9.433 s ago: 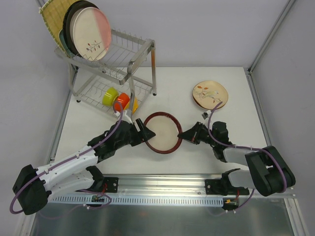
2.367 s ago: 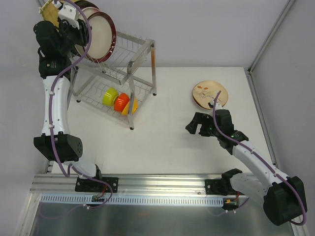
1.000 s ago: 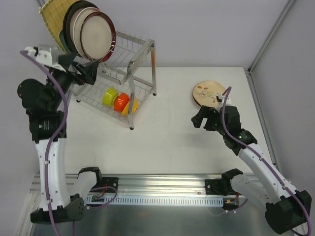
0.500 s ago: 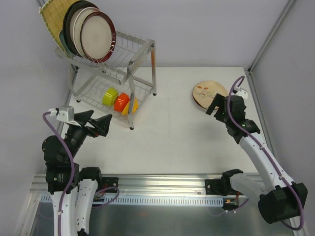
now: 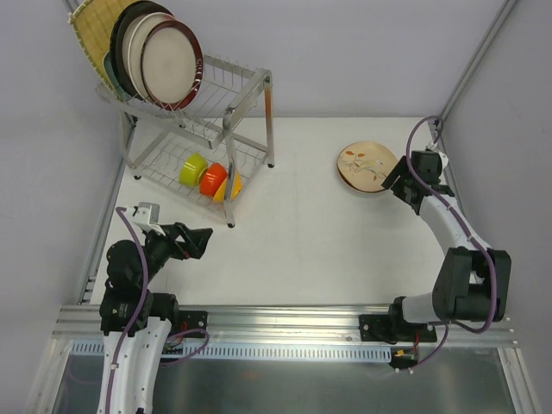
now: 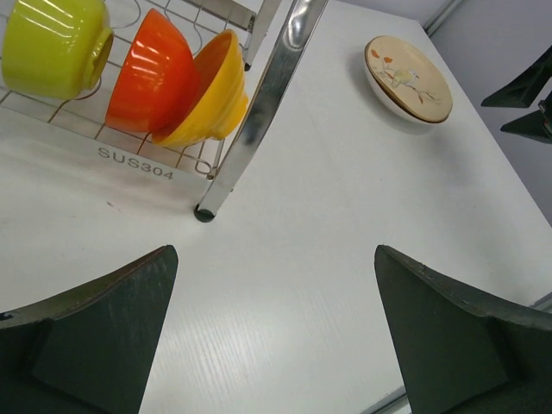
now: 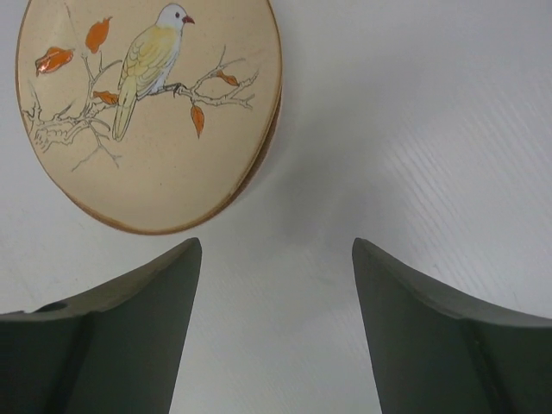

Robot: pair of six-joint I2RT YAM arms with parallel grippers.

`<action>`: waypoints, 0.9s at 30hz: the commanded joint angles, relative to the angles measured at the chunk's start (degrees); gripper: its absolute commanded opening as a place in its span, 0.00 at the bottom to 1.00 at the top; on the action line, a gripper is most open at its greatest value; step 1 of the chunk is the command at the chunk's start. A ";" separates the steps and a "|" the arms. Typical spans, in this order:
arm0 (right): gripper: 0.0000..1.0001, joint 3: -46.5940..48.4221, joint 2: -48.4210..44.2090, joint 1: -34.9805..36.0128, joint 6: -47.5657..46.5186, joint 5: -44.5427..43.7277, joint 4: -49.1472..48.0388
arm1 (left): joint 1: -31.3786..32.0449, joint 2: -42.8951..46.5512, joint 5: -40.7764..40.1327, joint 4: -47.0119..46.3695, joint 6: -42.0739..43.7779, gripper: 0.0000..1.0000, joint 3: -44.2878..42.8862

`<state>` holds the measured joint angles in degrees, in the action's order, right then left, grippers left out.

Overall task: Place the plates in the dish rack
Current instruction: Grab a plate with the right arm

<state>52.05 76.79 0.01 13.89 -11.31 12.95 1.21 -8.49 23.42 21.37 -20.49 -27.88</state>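
Observation:
A cream floral plate with a bird on it (image 5: 366, 166) lies flat on the table at the right. My right gripper (image 5: 392, 179) hovers open just beside its near-right edge. In the right wrist view the plate (image 7: 151, 103) sits ahead and left of the gripper (image 7: 276, 246), with only bare table between the fingers. The dish rack (image 5: 246, 82) stands at the back left. Its top tier holds several upright plates, the front one dark-rimmed (image 5: 171, 65) and a yellow woven one (image 5: 90, 30) at the back. My left gripper (image 5: 203, 241) is open and empty, well above the table near the rack's front leg (image 6: 259, 112).
Green (image 6: 56, 43), orange (image 6: 151, 73) and yellow (image 6: 207, 90) bowls lie on the rack's lower tier. The table's right edge and a frame post (image 5: 435, 125) run close behind my right arm. A rail (image 5: 285, 323) borders the near edge.
My left arm has dropped from the rack's top tier to the table's near left. My right arm has swung round to the plate's right side, its jaws narrowing a little.

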 commanded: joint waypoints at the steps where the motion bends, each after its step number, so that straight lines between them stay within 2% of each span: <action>1: 0.73 6.38 5.02 -2.91 -2.02 5.15 -5.39 | 0.37 0.58 -1.09 -1.24 -0.87 0.99 -0.33; 7: 0.65 13.68 16.08 -6.42 -6.15 10.77 -7.33 | 0.19 0.58 -2.06 -0.01 -0.60 0.99 -0.25; 14: 0.61 22.56 25.93 -8.97 -8.35 15.35 -5.31 | -0.86 -0.74 -1.97 -0.01 -0.43 0.99 -0.16; 24: 0.57 28.81 34.21 -10.29 -13.19 18.69 -2.67 | -2.36 -1.26 -1.54 -0.09 -0.43 0.99 -0.07; 27: 0.52 29.07 35.18 -10.21 -13.54 19.92 -2.67 | -2.44 -1.26 -1.53 -0.01 -0.43 0.99 -0.07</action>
<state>78.54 111.70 -9.93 2.59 6.04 9.52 -0.82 -9.39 21.98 22.28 -20.47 -27.68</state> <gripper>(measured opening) 0.539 0.992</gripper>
